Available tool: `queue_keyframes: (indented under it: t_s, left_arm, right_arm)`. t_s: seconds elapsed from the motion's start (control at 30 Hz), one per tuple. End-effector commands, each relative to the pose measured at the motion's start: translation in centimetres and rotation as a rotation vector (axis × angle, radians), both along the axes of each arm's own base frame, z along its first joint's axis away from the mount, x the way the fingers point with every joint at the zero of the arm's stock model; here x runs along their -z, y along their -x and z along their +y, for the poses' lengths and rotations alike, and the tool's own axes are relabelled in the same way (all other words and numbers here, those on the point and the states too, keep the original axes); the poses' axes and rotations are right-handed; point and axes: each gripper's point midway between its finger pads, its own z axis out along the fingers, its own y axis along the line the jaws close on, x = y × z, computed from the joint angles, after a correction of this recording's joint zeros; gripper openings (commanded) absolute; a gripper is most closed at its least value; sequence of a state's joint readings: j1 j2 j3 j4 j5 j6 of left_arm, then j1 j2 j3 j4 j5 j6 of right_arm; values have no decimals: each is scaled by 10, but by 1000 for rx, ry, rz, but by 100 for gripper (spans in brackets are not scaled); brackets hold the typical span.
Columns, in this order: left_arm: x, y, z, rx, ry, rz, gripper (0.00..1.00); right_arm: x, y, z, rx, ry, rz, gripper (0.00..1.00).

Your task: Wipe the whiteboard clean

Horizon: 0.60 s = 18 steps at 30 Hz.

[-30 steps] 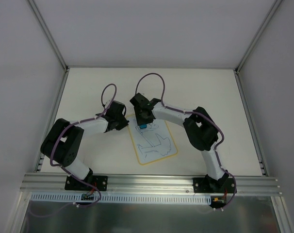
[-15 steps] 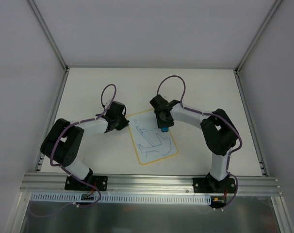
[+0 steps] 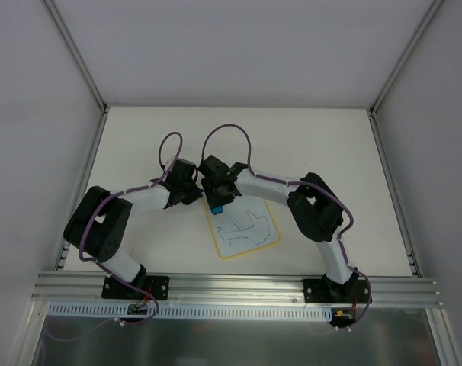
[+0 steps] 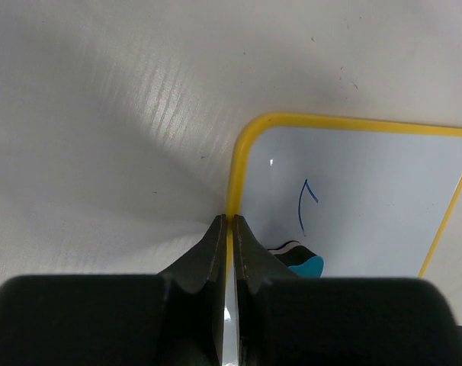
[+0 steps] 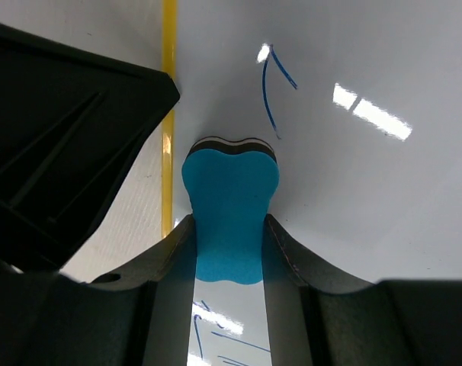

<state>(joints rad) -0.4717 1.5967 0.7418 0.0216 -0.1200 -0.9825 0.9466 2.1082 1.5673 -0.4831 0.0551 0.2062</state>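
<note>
In the middle of a pale worktop (image 3: 139,137), just ahead of the two arm bases, a small whiteboard (image 3: 254,240) is lying flat, turned slightly askew, its yellow border (image 3: 246,254) running all the way round. Blue pen lines (image 3: 242,225) are showing across the middle and near part of the board. The left tool (image 3: 193,192) is reaching in from the left with its two fingers pressed together and nothing between them; in the left wrist view its tips (image 4: 229,223) are sitting right at the yellow border (image 4: 235,175) on the board's left edge, though whether they are pressing on it cannot be told. The right tool (image 3: 218,200) is bending in from the right and coming down over the board's far left corner, just beside the left tool. Its fingers are clamping a small blue eraser (image 5: 229,183) by its narrow waist, and the eraser's dark felt end is facing the white surface (image 5: 353,191), just inside the border. A short curved blue stroke (image 5: 271,95) is lying just beyond the eraser on the board. From the left wrist view, the eraser (image 4: 303,264) is peeking out beside the closed fingers, with the same blue stroke (image 4: 303,206) just past it.
</note>
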Motion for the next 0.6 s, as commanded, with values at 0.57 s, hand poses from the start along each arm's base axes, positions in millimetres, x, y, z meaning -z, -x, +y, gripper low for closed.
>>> queue_keyframes:
  t_s: [0.57]
  left_arm:
    - [31,41,21,18,-110,149,0]
  right_arm:
    - [24,49,-151,182,267,124,0]
